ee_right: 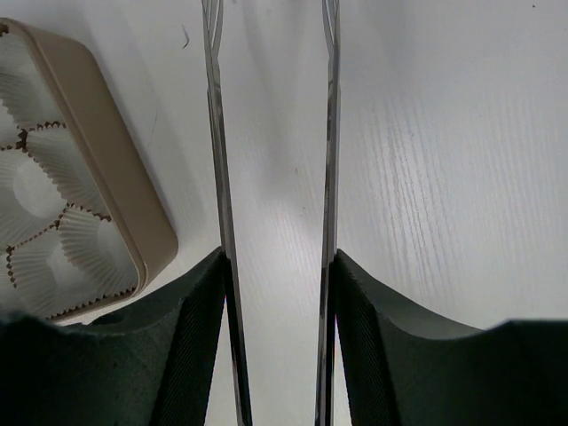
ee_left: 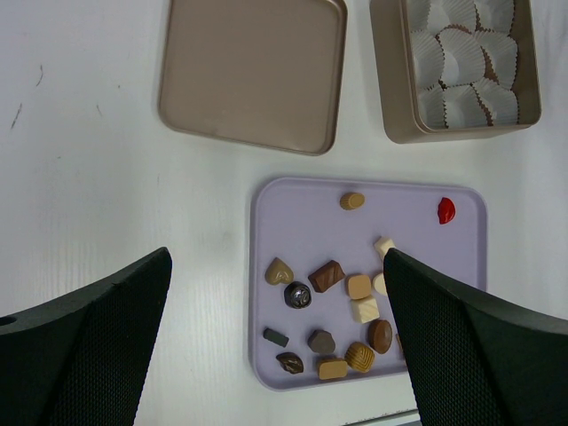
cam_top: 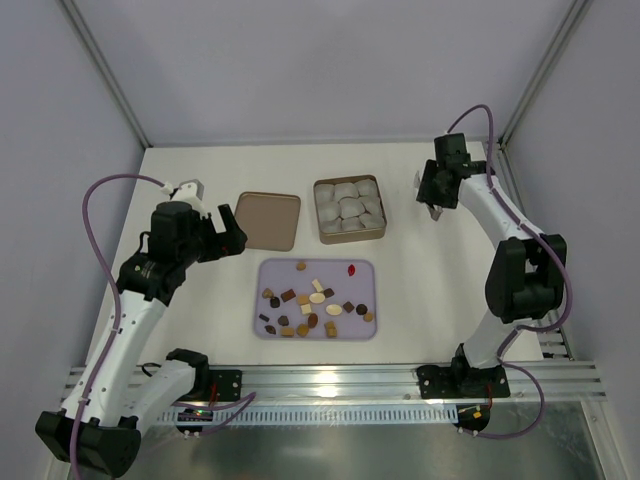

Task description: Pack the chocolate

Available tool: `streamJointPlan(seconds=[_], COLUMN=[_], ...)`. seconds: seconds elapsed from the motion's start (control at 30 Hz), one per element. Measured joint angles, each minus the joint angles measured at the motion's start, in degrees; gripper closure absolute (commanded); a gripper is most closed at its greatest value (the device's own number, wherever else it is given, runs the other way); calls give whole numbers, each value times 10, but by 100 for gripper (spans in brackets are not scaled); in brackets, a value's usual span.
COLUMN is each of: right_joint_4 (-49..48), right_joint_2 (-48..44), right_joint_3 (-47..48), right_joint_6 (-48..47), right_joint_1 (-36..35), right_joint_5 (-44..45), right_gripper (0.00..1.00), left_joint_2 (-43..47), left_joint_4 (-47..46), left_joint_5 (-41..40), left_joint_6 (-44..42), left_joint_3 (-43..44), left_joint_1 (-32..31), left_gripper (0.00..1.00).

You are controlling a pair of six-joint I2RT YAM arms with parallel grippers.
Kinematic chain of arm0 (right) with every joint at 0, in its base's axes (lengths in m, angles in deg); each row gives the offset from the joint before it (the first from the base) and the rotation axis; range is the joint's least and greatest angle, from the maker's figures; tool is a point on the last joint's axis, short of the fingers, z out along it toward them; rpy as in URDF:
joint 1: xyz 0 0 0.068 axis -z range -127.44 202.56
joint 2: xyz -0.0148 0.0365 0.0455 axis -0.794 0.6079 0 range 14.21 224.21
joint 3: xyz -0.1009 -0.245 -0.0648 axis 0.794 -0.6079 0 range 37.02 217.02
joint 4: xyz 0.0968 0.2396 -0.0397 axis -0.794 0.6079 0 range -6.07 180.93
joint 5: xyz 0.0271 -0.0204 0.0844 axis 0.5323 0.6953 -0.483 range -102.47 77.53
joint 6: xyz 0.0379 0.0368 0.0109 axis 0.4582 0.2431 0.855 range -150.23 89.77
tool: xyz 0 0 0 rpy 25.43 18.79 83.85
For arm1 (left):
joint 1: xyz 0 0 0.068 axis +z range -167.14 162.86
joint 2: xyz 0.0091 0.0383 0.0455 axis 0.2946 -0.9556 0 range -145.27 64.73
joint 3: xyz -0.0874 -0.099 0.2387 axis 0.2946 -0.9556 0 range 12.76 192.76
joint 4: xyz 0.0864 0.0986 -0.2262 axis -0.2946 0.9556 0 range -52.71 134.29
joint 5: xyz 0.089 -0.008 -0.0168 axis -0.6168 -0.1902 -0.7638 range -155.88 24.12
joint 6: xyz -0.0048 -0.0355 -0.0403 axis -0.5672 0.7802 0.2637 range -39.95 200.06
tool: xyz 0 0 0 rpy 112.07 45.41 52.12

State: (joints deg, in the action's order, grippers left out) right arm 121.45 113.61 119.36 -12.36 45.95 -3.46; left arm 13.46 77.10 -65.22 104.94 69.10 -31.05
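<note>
Several small chocolates (cam_top: 315,300) in dark brown, caramel and cream lie scattered on a lilac tray (cam_top: 345,285), with one red piece (cam_top: 351,268) at its far right. They also show in the left wrist view (ee_left: 327,276) on the tray (ee_left: 408,231). My left gripper (cam_top: 226,234) is open and empty, held above the table at the tray's left side (ee_left: 277,257). My right gripper (cam_top: 437,204) is right of the tin. It holds metal tweezers (ee_right: 216,133), whose two blades stand apart over bare table (ee_right: 278,257).
The gold-brown tin (cam_top: 350,238) holding white crinkled paper cups (cam_top: 349,205) stands behind the tray, and shows in the wrist views (ee_left: 390,89) (ee_right: 115,177). Its lid (cam_top: 268,220) lies upside down to its left (ee_left: 253,71). Frame posts stand at the back corners.
</note>
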Motion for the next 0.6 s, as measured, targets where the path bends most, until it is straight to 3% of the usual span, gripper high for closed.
streamJointPlan(seconds=[0.6], right_joint_4=[78], right_joint_2=[-158], right_joint_3=[-6], right_joint_6=[0], right_joint_1=[-87], right_joint_5=[-32], right_gripper=[52], left_joint_2=[0], left_joint_4=[1], left_joint_5=[0], left_joint_6=[-1], left_joint_3=[0], left_joint_1=[0], left_gripper=[0])
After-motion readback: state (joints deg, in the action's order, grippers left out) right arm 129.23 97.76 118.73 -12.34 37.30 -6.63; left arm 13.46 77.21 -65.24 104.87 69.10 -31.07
